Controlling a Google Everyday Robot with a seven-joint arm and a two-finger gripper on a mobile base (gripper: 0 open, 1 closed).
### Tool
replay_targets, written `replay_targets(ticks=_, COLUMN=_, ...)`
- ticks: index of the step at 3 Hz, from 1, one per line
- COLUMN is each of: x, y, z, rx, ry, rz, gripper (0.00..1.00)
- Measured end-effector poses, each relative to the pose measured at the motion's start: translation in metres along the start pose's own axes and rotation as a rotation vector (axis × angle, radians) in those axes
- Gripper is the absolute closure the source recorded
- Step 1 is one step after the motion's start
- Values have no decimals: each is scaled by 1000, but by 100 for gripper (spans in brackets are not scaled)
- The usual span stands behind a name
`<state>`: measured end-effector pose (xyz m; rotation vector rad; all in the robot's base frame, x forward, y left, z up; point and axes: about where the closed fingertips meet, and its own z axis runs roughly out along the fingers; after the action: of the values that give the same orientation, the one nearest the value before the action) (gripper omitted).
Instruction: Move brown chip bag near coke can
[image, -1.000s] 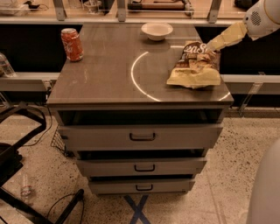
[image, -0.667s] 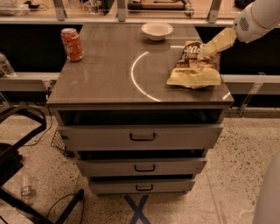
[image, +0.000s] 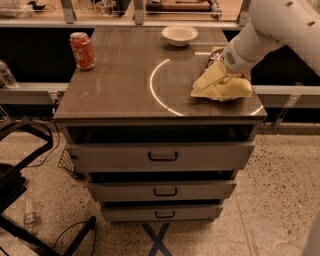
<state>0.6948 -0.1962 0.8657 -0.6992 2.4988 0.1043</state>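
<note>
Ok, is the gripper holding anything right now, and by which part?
Cannot be told. The gripper sits over the middle and near left part of the brown chip bag, right side of the tabletop; the arm hides any hold.

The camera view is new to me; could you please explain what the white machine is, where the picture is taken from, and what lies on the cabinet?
The white shape at the upper right is a robot's single arm. There is only one picture, looking down at a drawer cabinet from its front; where the camera is mounted I cannot tell. On top, a coke can stands at the left rear, a white bowl sits at the back, and the brown chip bag lies on the right. The arm's hand is down at the bag; whether it is gripping the bag I cannot tell.
</note>
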Motion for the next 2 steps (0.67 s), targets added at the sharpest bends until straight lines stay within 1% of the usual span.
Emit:
replay_targets(ticks=1, x=7, y=6, z=34, rx=-20, ry=48, rz=19, gripper=0)
replay_targets(ticks=2, x=5, y=4, z=50, rx=-29, ry=52, rz=32, gripper=22)
